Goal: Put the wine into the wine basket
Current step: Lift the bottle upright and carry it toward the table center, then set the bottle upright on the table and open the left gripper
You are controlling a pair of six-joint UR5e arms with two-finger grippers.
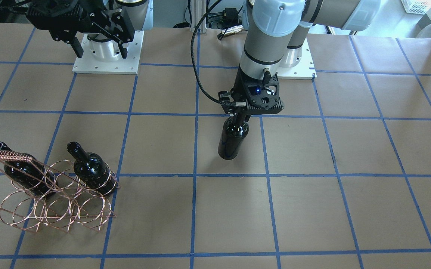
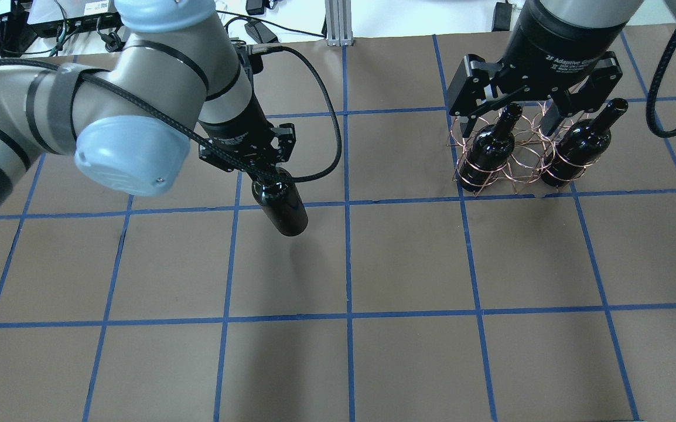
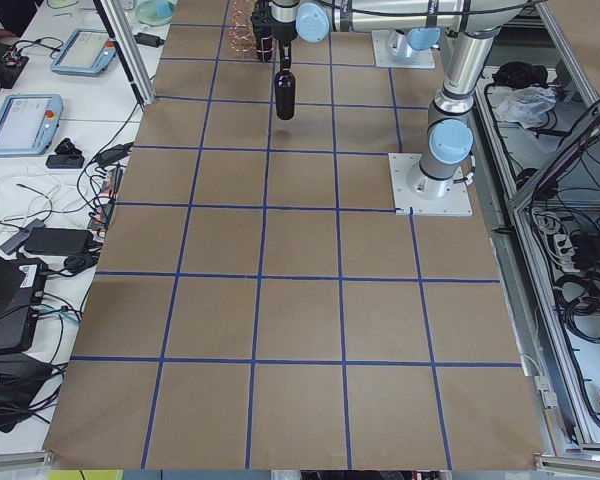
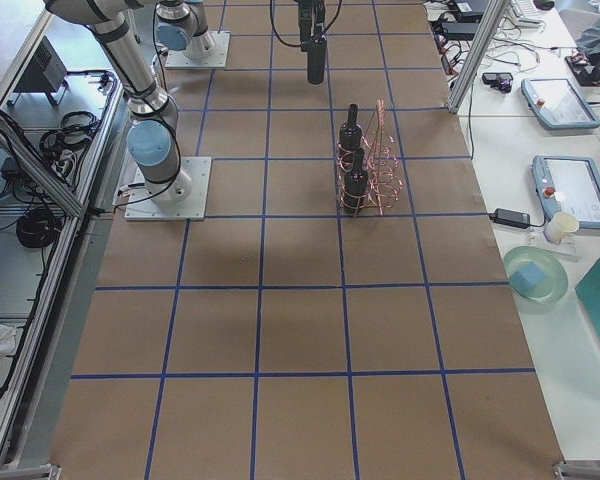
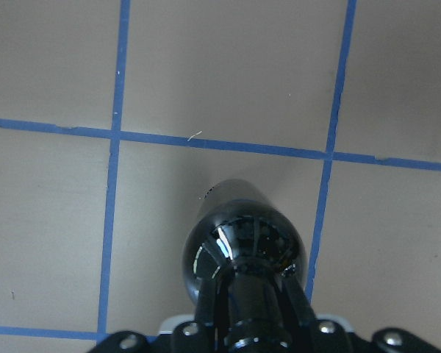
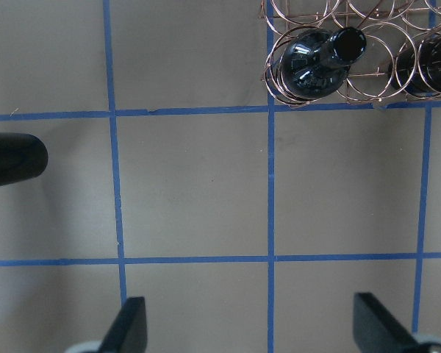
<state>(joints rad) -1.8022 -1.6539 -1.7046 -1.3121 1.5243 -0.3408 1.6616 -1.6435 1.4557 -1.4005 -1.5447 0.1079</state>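
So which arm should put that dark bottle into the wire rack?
Left. The left tool is already shut on the neck of the wine bottle, which hangs neck-up from it. The right tool is open and empty, and would probably need a handover to get the bottle.

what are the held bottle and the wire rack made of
The bottle in the left gripper looks like near-black glass with a glossy finish: sharp bright reflections sit on its shoulder. The rack looks like thin metal wire with a shiny copper-coloured finish; solid copper or plating cannot be told.
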